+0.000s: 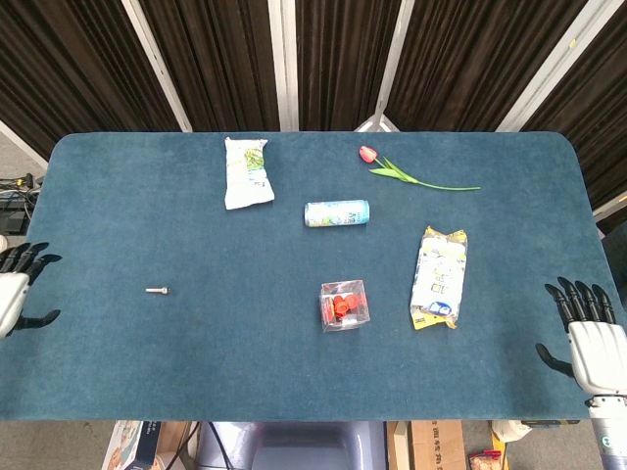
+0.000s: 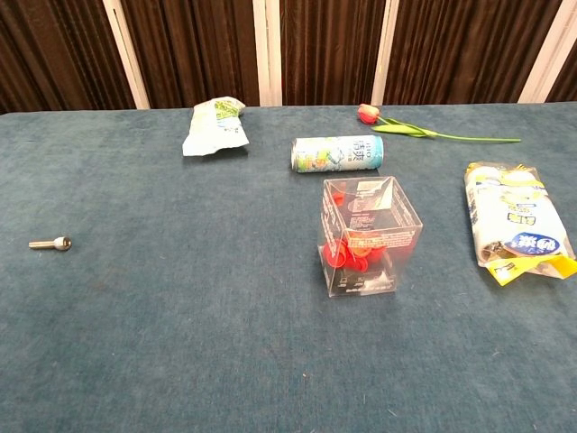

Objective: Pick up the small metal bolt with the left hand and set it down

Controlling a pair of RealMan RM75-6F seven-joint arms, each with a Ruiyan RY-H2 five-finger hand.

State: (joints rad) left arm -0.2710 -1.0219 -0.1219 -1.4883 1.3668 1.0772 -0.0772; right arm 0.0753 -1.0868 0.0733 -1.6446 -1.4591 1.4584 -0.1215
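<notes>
Bolt [image 1: 157, 291] lies flat on the bench [image 1: 196, 362] at the left middle of the frame, well apart from the left hand [image 1: 12, 294], whose fingers are spread and empty, so the approach should come low and pinch the shank crosswise.

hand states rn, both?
Left hand: open, fingers spread, holding nothing, at the table's left edge.
Right hand: open, fingers spread, holding nothing.
</notes>
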